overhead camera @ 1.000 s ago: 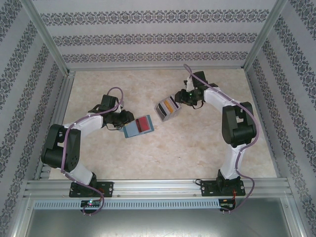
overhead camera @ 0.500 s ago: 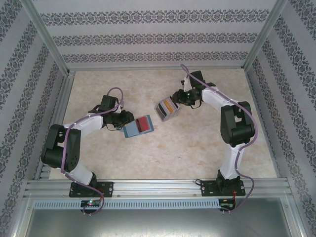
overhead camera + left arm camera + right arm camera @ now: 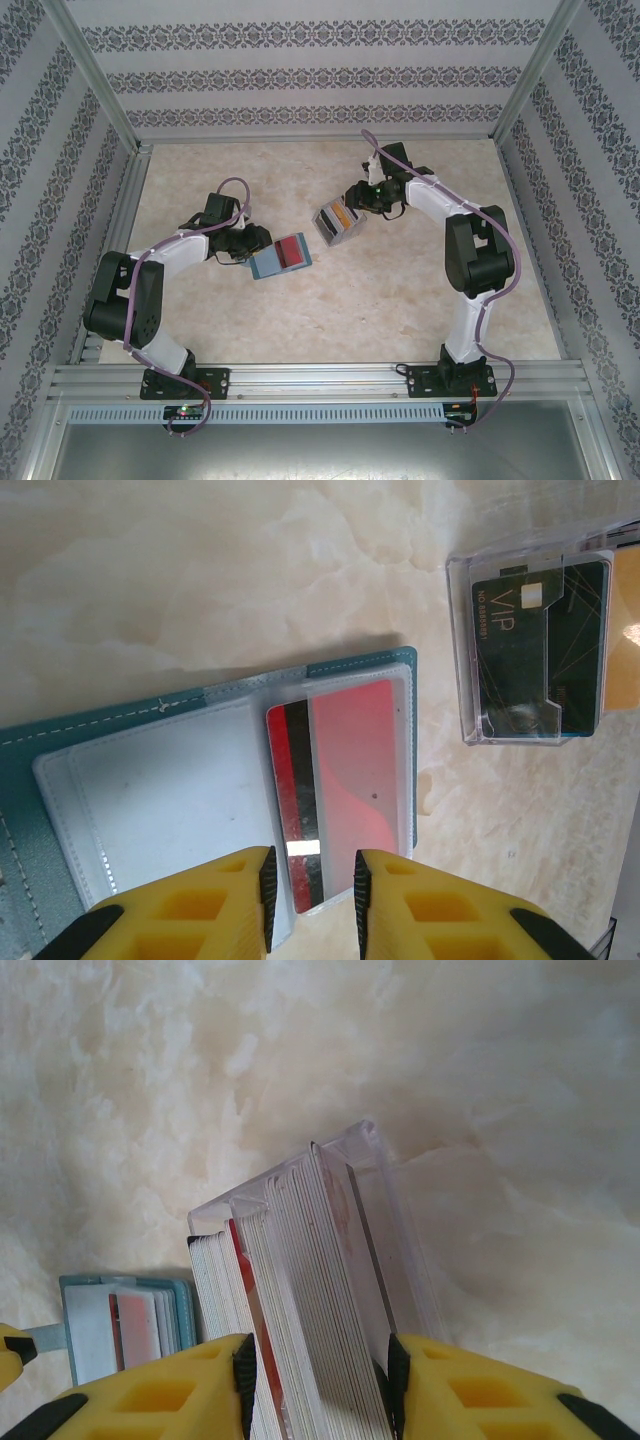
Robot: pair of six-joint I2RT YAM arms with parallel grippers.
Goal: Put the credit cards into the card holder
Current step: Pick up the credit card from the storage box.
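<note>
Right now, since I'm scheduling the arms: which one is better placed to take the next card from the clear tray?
Right. The right gripper sits over the card stack in the tray; the left gripper is at the open wallet, flanking the red card.

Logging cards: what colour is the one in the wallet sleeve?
Red card, black stripe; left wrist view.
</note>
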